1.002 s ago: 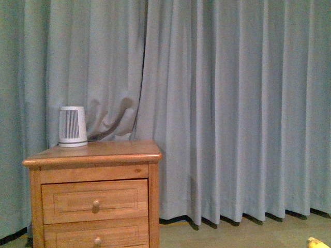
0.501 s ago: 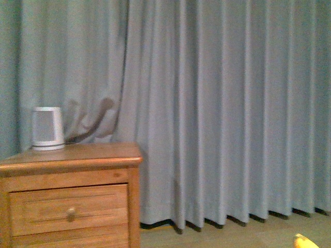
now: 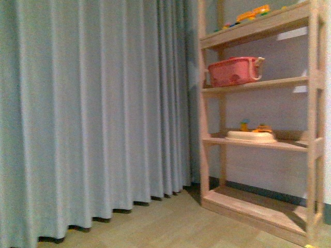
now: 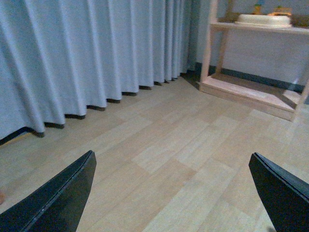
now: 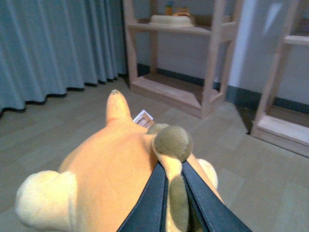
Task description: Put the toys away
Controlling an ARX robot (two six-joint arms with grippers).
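In the right wrist view my right gripper [image 5: 174, 166] is shut on an orange-yellow plush toy [image 5: 108, 169], pinching a brown-tipped part of it between the two dark fingers; a white tag sticks out of the toy. It hangs above the wooden floor. In the left wrist view my left gripper [image 4: 171, 166] is open and empty, its two dark fingertips [image 4: 72, 186] wide apart over bare floor. A wooden shelf unit [image 3: 258, 139] stands at the right of the front view; neither arm shows in that view.
The shelf holds a pink basket [image 3: 232, 71], a pale shallow dish [image 3: 252, 136] with small toys behind it, and colourful toys on top [image 3: 251, 13]. A grey curtain [image 3: 93, 113] fills the left. A second shelf unit [image 5: 285, 87] shows in the right wrist view.
The front view has swung right: the wooden nightstand and white device have left the view, and the shelf unit has come into view. The toy's yellow tip still shows at the bottom right.
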